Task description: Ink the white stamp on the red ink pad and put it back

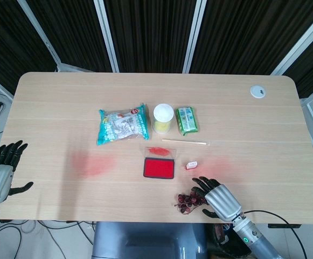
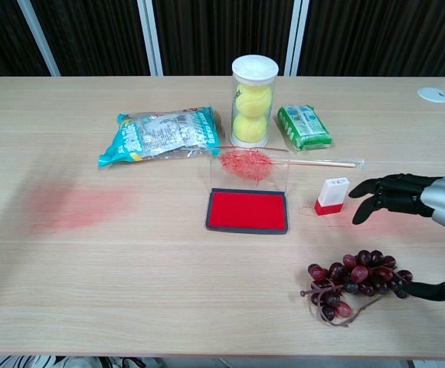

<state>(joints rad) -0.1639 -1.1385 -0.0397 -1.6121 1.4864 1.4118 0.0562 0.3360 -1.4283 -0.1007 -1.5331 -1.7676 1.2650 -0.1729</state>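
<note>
Near the table's [image 1: 48, 97] front edge, right hand [image 2: 413, 195] hangs released, fingers apart, beside white stamp [image 2: 333, 195]; left hand [image 1: 2, 170] released at left edge.

Even, bright overhead light fills both views. The table [image 1: 64, 97] shows a soft sheen, no hard glare. Shadows are faint, pooling under the right hand [image 2: 406, 195] and the grapes [image 2: 356, 276] beside it and stretching long across the table's left part. The head view is slightly soft; the chest view bows the table's far edge.
</note>
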